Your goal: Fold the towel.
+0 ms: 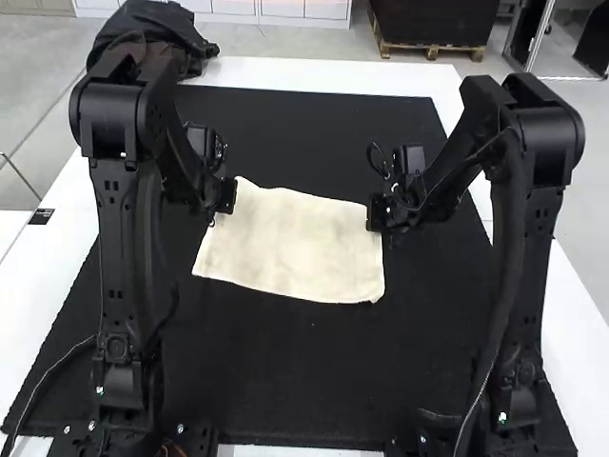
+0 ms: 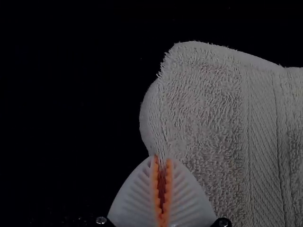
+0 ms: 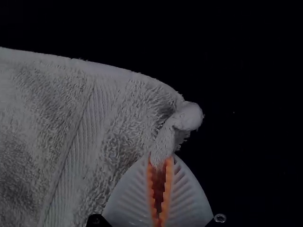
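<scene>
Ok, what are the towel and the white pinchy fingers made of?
The towel looks like soft, dull cotton, because it's fuzzy, with a flatter woven stripe. The fingers look like smooth, bendy plastic or rubber, with ribs. Their orange pads seem rubbery, with bumpy edges.

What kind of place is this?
It looks like a robot lab or practice spot: two robot arms stand at a white table, and a towel lies on a black mat.
</scene>
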`<move>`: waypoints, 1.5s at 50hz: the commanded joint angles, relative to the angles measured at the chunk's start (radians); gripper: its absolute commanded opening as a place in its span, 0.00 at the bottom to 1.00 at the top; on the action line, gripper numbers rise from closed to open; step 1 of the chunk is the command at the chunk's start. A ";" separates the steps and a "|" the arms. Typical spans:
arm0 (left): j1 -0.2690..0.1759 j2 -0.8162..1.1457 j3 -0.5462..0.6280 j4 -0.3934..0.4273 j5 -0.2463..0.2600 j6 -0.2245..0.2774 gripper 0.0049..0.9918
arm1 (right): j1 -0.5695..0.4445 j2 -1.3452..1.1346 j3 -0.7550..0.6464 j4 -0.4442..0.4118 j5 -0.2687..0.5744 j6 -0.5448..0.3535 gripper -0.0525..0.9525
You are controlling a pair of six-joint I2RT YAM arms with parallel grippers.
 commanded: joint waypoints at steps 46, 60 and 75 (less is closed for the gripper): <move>0.077 -0.252 -0.097 -0.100 0.089 0.015 0.02 | -0.061 -0.340 -0.127 -0.137 -0.137 0.055 0.03; 0.095 -0.345 -0.198 -0.106 0.121 0.024 0.02 | -0.056 -0.431 -0.194 -0.176 -0.157 0.065 0.03; 0.118 -0.437 -0.279 -0.111 0.123 0.048 0.02 | -0.056 -0.531 -0.263 -0.229 -0.182 0.071 0.03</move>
